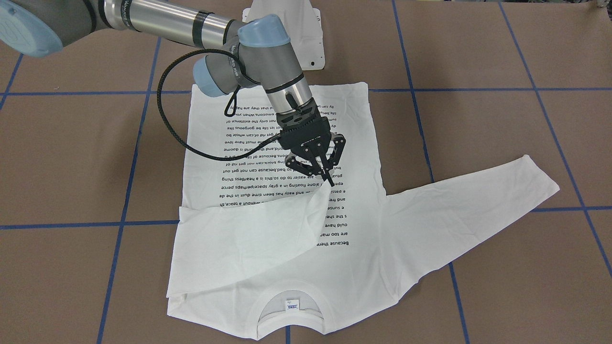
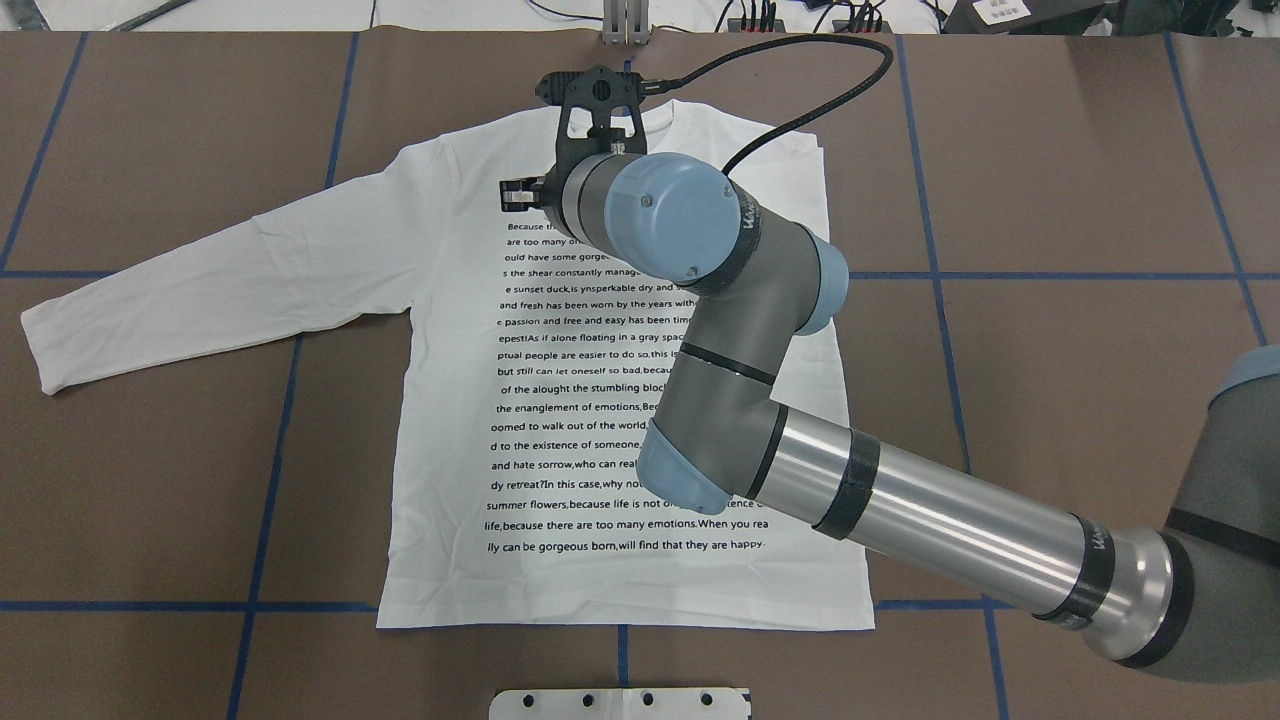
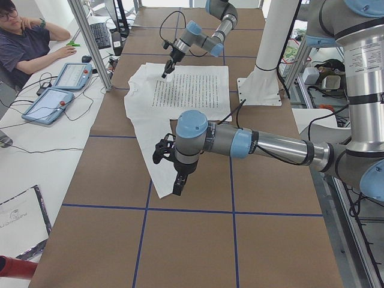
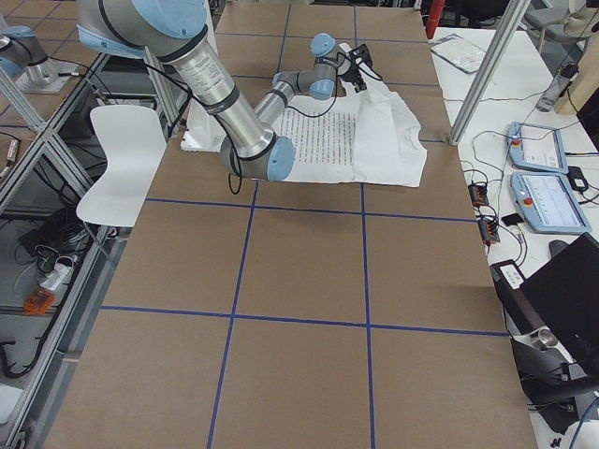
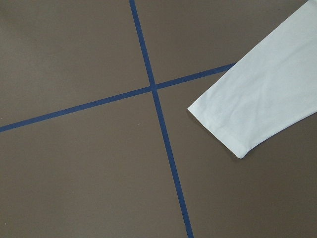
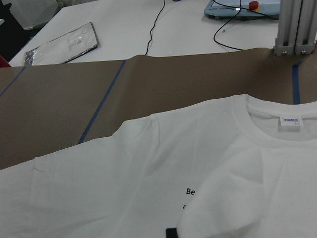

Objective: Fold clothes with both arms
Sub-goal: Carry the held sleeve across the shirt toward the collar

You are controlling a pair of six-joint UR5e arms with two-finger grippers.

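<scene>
The white long-sleeved shirt (image 1: 210, 124) lies flat, print side up, with its collar (image 1: 291, 306) away from the robot. My right gripper (image 1: 330, 180) hangs over the chest, shut on the cuff of one sleeve (image 1: 248, 243), which it holds lifted and drawn across the printed text. The other sleeve (image 1: 478, 200) lies stretched out on the table. In the exterior left view my left gripper (image 3: 179, 183) hovers above that sleeve's cuff (image 5: 257, 99); I cannot tell whether it is open or shut. The left wrist view shows no fingers.
Brown paper with a blue tape grid (image 2: 940, 275) covers the table. The white pedestal base (image 1: 287, 28) stands at the robot's edge. A person (image 3: 24, 36) sits at a side table with tablets (image 3: 60, 84) behind an aluminium post (image 3: 90, 42).
</scene>
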